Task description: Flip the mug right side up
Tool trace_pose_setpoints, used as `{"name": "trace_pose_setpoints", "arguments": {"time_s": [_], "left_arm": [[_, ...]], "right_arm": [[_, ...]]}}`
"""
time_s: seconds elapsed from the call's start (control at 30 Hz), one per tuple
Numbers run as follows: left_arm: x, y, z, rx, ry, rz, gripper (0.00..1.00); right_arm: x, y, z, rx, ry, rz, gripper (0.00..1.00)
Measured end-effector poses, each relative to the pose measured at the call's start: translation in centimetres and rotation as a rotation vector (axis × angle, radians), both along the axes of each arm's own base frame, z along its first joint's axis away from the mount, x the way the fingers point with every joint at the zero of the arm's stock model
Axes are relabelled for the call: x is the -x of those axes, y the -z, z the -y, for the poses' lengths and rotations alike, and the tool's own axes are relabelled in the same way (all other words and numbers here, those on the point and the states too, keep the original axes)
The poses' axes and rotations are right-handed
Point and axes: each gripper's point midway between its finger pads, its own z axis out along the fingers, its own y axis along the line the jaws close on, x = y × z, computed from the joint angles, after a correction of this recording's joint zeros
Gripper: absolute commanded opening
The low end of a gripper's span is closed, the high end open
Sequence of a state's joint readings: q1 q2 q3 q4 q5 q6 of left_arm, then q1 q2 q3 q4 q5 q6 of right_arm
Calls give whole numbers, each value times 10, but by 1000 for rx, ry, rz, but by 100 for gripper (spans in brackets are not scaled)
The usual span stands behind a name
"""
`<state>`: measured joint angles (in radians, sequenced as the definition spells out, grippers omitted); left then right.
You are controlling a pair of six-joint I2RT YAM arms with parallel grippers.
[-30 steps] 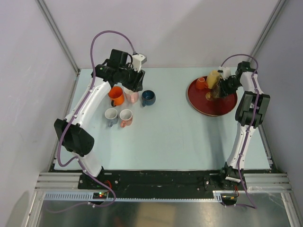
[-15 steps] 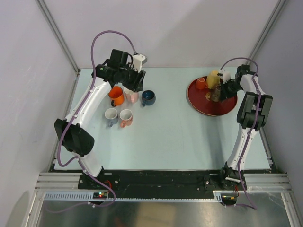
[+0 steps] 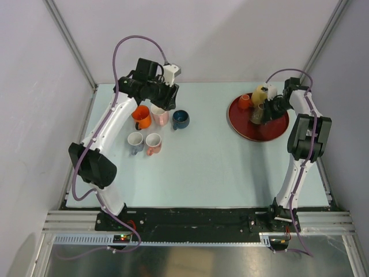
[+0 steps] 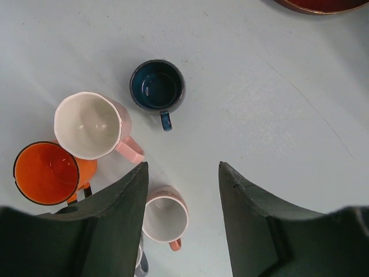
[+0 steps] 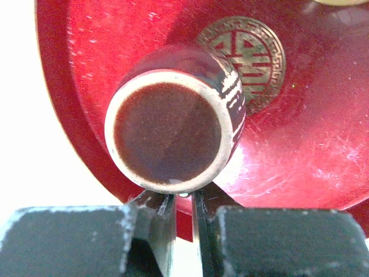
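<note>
Right gripper (image 3: 267,109): jaws pinched nearly together on a thin part at the near edge of the brown mug (image 5: 176,118). Can't tell if that part is handle or rim. Nothing else is in the jaws.

The mug is over the red tray (image 5: 300,144), turned upside down, with a round end facing the wrist camera. That end is the base. The tray's gold emblem (image 5: 248,57) is just behind it. In the top view the mug (image 3: 257,113) sits mid-tray, with a yellow item (image 3: 260,93) and a small orange cup (image 3: 244,101) at the far rim.

Left gripper (image 4: 181,196): jaws partly apart, holding nothing, hovering above a group of upright cups on the table (image 3: 219,167): navy (image 4: 157,86), pink (image 4: 92,125), orange (image 4: 47,173) and a small white-and-pink one (image 4: 165,218). That group is well apart from the tray.
</note>
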<state>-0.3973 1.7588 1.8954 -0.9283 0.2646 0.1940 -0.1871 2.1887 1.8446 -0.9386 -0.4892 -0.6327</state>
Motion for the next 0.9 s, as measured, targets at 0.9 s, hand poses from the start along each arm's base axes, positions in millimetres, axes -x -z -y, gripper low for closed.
{"name": "trace_pose_setpoints", "arguments": {"time_s": [0.9], "left_arm": [[-41, -92, 10, 526, 33, -70, 74]], "right_arm": [[-22, -276, -269, -782, -200, 390, 0]]}}
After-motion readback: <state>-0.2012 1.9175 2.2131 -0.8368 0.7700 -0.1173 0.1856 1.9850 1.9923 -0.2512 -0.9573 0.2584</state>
